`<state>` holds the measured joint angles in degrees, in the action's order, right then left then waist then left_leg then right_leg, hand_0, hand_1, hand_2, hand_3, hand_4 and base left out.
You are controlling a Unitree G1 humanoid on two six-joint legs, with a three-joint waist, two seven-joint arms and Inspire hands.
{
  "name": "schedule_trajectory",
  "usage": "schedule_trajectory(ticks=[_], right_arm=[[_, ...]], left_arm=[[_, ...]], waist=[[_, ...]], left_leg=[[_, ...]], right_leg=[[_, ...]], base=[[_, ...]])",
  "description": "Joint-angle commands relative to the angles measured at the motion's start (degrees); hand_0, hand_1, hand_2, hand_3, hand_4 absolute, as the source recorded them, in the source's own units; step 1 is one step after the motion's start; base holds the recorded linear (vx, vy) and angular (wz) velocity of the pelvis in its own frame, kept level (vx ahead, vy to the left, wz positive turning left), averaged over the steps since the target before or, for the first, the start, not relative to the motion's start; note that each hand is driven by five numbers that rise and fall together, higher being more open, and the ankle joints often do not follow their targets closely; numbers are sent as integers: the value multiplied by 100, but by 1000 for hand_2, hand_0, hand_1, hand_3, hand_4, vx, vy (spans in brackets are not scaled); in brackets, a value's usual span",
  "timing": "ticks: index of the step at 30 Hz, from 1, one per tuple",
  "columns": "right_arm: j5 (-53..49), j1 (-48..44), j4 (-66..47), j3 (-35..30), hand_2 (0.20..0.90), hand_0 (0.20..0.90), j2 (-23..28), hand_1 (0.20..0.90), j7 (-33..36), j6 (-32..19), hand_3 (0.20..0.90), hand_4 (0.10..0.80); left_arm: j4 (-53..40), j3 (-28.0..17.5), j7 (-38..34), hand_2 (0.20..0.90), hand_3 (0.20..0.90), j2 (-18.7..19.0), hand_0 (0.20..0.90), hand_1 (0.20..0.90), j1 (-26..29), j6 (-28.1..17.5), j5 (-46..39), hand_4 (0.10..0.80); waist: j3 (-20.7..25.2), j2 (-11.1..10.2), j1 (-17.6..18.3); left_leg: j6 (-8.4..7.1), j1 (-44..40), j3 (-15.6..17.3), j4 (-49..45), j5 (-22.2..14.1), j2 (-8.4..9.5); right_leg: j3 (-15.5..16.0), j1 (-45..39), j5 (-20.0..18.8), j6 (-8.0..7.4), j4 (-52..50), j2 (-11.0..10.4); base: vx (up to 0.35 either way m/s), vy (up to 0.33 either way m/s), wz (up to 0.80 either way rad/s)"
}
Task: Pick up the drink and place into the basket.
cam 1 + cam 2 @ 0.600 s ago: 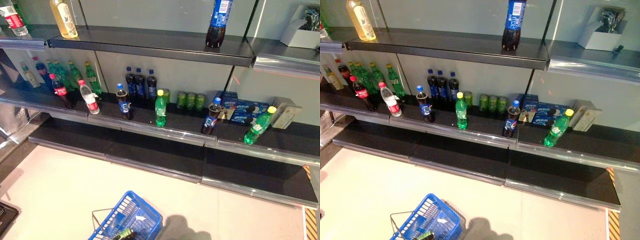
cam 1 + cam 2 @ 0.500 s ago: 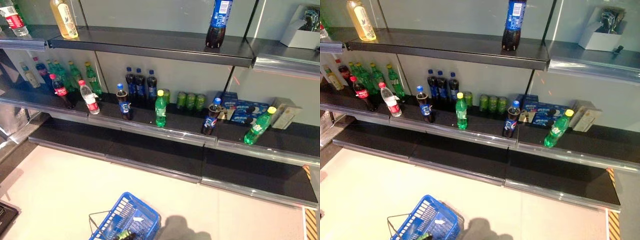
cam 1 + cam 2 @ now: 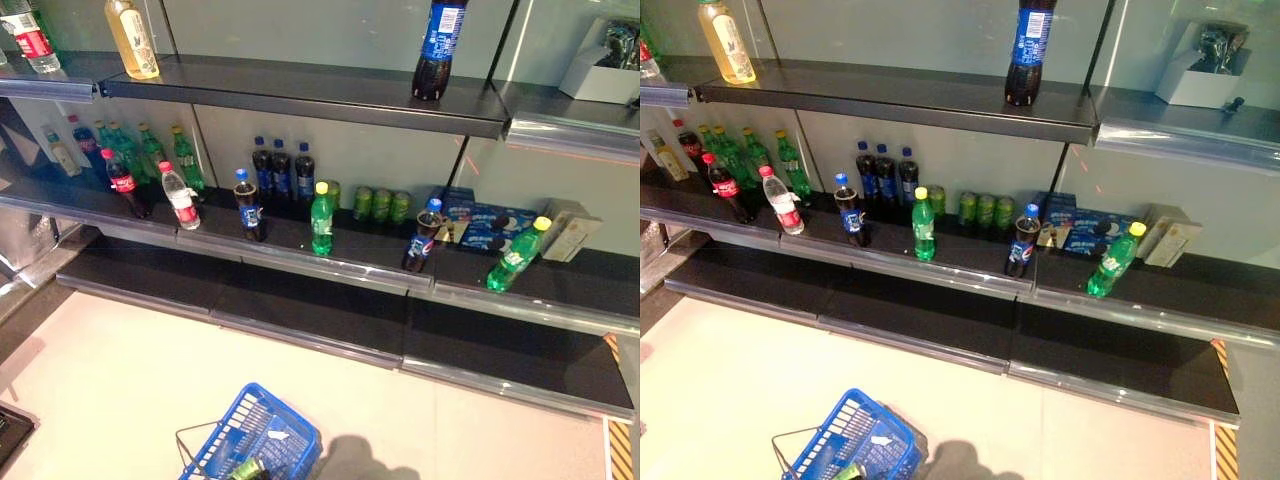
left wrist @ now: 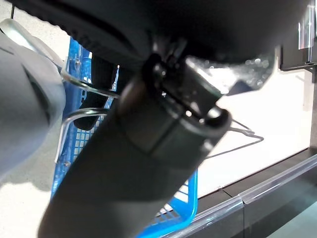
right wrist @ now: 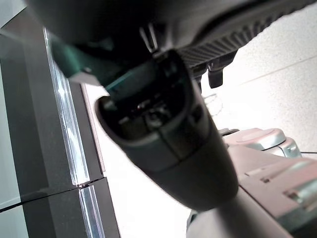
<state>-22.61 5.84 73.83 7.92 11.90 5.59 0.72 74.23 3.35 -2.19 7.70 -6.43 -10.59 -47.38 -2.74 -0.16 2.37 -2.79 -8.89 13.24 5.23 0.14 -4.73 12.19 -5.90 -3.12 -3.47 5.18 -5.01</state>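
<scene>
Your basket point(image 3: 262, 437): glossy blue plastic mesh, thin bare wire handles. Shelves point(image 3: 300, 95): matt dark metal, clear shiny plastic edge strips. Bottles point(image 3: 320, 218): smooth glossy plastic. Floor point(image 3: 120, 380): pale, smooth, matt.

A dark shelf unit point(image 3: 300, 95) fills the upper part of the frame. On its top shelf at upper right a white box point(image 3: 600, 72) sits near the edge. On the middle shelf, right of centre, blue biscuit packs point(image 3: 487, 222) lie in a row against the back wall, and just beside them at the far right stands a pale carton point(image 3: 570, 228). The lowest shelf point(image 3: 320, 310) is dark. Pale floor point(image 3: 110, 390) spreads across the lower left of the frame.
</scene>
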Motion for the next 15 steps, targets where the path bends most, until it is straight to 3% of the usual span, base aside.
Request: schedule_trajectory(ticks=[1,10,15], right_arm=[[52,-387,505,68,900,900,-140,900,-97,-45,900,800],[157,-374,522,96,900,900,-157,900,-212,-25,900,800],[317,-411,481,182,900,900,-134,900,-136,-156,900,800]], left_arm=[[-111,-154,102,300,200,71,300,300,489,-551,129,100],[-85,-189,100,300,200,96,300,300,485,-609,174,100],[-112,-230,7,300,200,161,300,300,463,-647,119,100]], waist=[[-190,1,-89],[-211,-6,-94],[-247,-46,-80]], left_leg=[[-131,-81,129,-23,-162,-168],[-99,-109,108,-23,-188,-121],[-91,-171,79,-102,-214,-148]], right_leg=[[27,41,-60,-407,-18,-371],[13,-6,-39,-396,-18,-354],[-97,-45,82,-288,-102,-165]], base=[[31,-1,0],[40,-25,0],[28,-121,-1]])
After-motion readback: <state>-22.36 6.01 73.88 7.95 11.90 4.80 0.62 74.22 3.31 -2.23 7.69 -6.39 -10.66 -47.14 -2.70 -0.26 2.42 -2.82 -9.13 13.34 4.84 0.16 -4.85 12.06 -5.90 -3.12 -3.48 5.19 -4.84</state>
